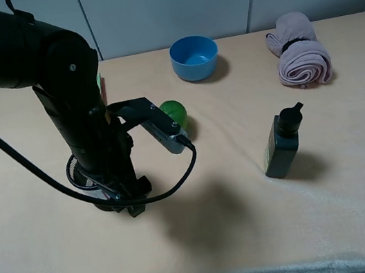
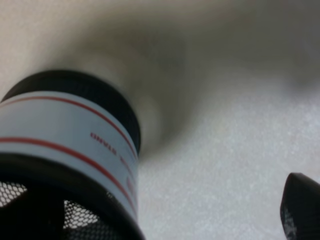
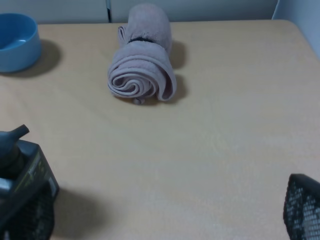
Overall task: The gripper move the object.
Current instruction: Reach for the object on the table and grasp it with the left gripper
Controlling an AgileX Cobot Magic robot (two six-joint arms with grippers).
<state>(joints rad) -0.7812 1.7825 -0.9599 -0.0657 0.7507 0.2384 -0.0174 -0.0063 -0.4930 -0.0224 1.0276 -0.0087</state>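
The table [image 1: 364, 218] looks smooth, so anything nudged may slide. The left gripper [image 1: 120, 201] hangs low at the left of the frame with its jaws spread. The one fingertip [image 2: 302, 207] that the wrist view shows is clear of the mesh pen cup [image 2: 65, 132]; the other is hidden. The cup stands upright under the arm. Closing off-centre could tip or shove the light cup, or dent its thin wall. A low sweep rightward could strike the green ball [image 1: 175, 112]. The right gripper [image 3: 162, 217] sits apart with its jaws open.

One each — cup [image 2: 60, 130], bowl [image 1: 194, 57], towel [image 1: 300, 50], bottle [image 1: 282, 144], ball [image 1: 174, 112]
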